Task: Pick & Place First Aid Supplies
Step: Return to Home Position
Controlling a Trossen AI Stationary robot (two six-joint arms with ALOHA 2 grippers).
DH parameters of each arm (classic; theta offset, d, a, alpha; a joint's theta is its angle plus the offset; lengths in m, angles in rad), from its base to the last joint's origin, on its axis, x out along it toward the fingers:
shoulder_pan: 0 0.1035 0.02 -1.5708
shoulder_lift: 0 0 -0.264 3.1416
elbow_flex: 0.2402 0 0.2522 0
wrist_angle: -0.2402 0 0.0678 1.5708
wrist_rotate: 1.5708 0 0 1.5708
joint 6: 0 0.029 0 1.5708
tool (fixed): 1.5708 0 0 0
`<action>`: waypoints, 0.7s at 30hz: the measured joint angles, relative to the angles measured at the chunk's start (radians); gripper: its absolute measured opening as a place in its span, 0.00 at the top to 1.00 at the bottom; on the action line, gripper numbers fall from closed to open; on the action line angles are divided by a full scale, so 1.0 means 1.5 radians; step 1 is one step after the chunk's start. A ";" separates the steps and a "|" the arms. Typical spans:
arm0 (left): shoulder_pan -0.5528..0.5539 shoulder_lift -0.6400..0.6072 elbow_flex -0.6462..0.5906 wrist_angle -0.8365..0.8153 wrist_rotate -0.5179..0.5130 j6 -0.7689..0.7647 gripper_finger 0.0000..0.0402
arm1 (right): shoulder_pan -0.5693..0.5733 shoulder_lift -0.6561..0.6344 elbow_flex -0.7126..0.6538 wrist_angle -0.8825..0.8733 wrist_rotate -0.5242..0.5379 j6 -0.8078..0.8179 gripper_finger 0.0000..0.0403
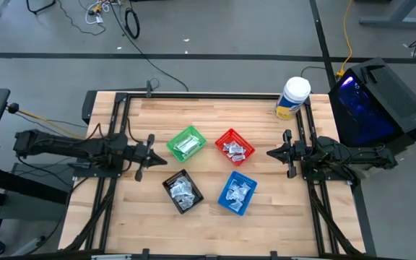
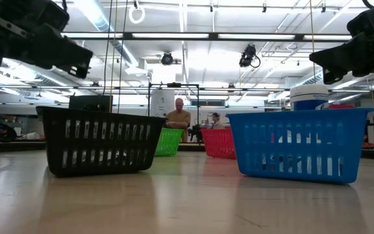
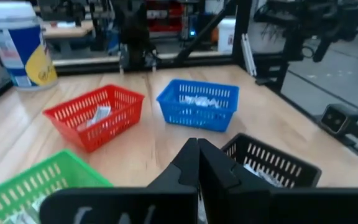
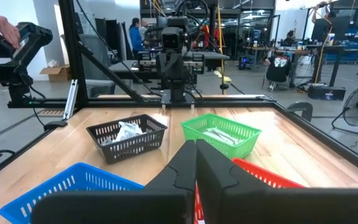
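**Both arms out at the sides, packets in the baskets**

I've got the left gripper hovering over the left side of the bench, just beside the green basket. Its fingers are pressed together with nothing between them. The right gripper hangs over the right side near the red basket — fingers closed tight too, empty. The first aid packets lie inside all four baskets: pale-green strips in the green one, whitish wrapped ones in the red, the black basket and the blue basket. A white-lidded tub stands at the far right corner, apart from the baskets.
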 joint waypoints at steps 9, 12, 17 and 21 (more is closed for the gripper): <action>0.000 -0.079 0.000 -0.063 0.007 0.007 1.00 | 0.000 0.000 0.000 0.000 0.000 0.000 0.97; 0.000 -0.104 0.000 -0.077 0.007 0.024 1.00 | 0.000 0.000 0.000 0.000 0.000 0.000 0.97; 0.000 -0.134 -0.011 -0.063 0.007 0.025 1.00 | 0.000 0.000 0.000 0.000 0.000 0.000 0.97; 0.000 -0.161 -0.044 -0.046 0.007 -0.007 1.00 | 0.000 0.000 0.000 0.000 0.000 0.000 0.97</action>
